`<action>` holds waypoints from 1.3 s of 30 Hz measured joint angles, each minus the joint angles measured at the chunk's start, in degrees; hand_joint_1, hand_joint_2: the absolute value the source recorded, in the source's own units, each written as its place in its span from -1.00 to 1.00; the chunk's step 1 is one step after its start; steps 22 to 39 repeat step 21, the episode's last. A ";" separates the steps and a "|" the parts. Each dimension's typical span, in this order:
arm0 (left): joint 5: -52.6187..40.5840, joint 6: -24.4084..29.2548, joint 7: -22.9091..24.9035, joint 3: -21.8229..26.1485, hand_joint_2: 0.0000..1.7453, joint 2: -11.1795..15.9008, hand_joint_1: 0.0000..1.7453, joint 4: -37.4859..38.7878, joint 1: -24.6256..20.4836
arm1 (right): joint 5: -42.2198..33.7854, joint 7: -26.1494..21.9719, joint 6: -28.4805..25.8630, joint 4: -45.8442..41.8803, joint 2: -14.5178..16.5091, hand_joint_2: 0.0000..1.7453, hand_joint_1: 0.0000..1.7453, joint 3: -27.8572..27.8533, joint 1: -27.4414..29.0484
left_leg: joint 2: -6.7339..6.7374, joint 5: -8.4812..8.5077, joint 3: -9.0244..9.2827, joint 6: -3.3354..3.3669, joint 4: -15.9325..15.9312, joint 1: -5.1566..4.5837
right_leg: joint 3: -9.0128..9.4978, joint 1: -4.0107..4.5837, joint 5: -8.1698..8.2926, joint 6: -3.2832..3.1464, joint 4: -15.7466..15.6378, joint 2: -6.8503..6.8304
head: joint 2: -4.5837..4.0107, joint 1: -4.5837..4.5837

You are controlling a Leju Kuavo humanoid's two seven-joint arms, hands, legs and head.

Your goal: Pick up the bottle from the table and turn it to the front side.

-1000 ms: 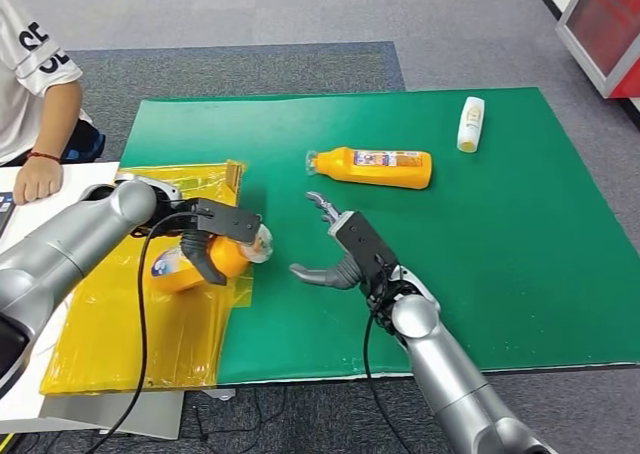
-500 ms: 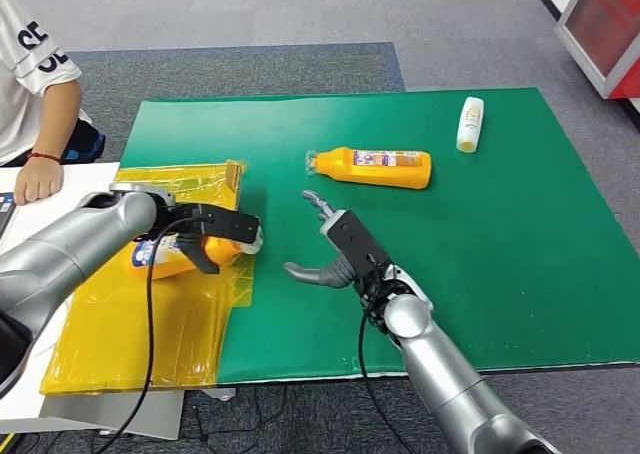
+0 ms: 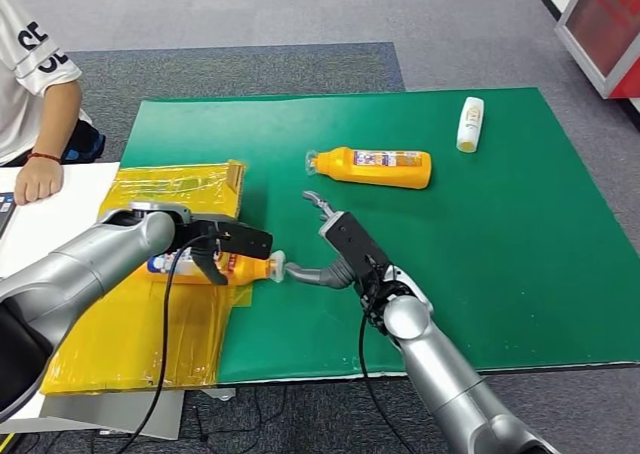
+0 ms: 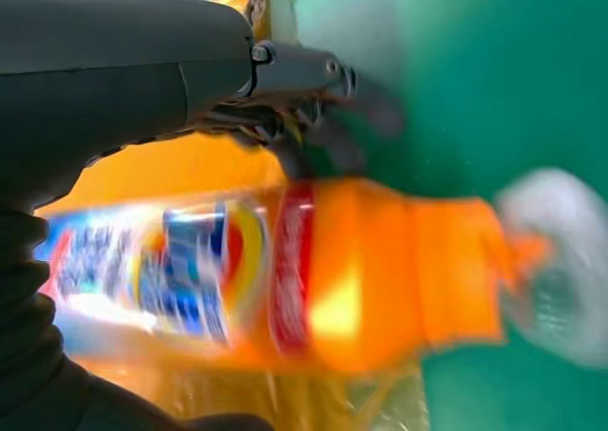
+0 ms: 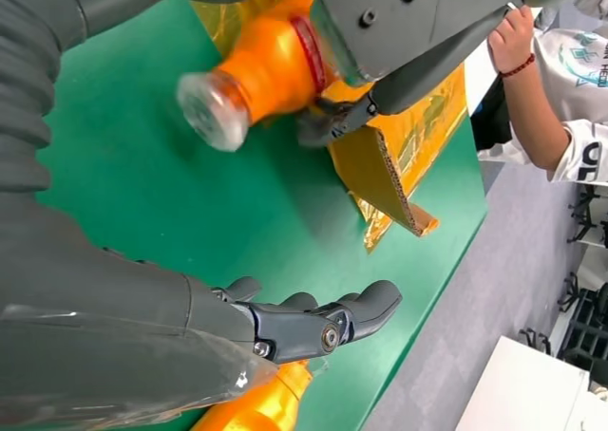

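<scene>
Your left hand (image 3: pixel 219 246) has its fingers wrapped around the orange bottle (image 3: pixel 226 267), which lies roughly level over the yellow plastic sheet (image 3: pixel 136 334) at the left edge of the green mat (image 3: pixel 490 254) on the worktop, its clear cap end pointing toward your right hand (image 3: pixel 343 249). So the pick-up looks done, and the turn looks underway: in the left wrist view the blue-and-yellow label (image 4: pixel 180 279) faces the camera, though you cannot confirm it is the front side. Your right hand is released, fingers spread, holding nothing, just beside the cap. A second orange bottle (image 3: pixel 373 167) and a small white bottle (image 3: pixel 470 124) lie untouched farther back. The left wrist view is motion-blurred, so the label print is unreadable, and the arm hides whether the bottle touches the sheet. A person's forearm (image 3: pixel 45 144) rests at the far left.
</scene>
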 joint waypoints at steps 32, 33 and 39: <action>22.90 3.87 -22.54 27.37 1.00 12.71 -1.00 -20.01 23.73 | -4.91 -2.32 0.34 -6.83 -4.15 1.00 -1.00 -0.23 4.37 | 0.12 -0.17 0.07 -0.02 -0.04 -0.01 | -0.03 -0.01 -0.18 -0.01 -0.02 0.13 | 0.00 0.00; 22.90 3.87 -22.54 27.37 1.00 12.71 -1.00 -20.01 23.73 | -4.91 -2.32 0.34 -6.83 -4.15 1.00 -1.00 -0.23 4.37 | 0.12 -0.17 0.07 -0.02 -0.04 -0.01 | -0.03 -0.01 -0.18 -0.01 -0.02 0.13 | 0.00 0.00; 22.90 3.87 -22.54 27.37 1.00 12.71 -1.00 -20.01 23.73 | -4.91 -2.32 0.34 -6.83 -4.15 1.00 -1.00 -0.23 4.37 | 0.12 -0.17 0.07 -0.02 -0.04 -0.01 | -0.03 -0.01 -0.18 -0.01 -0.02 0.13 | 0.00 0.00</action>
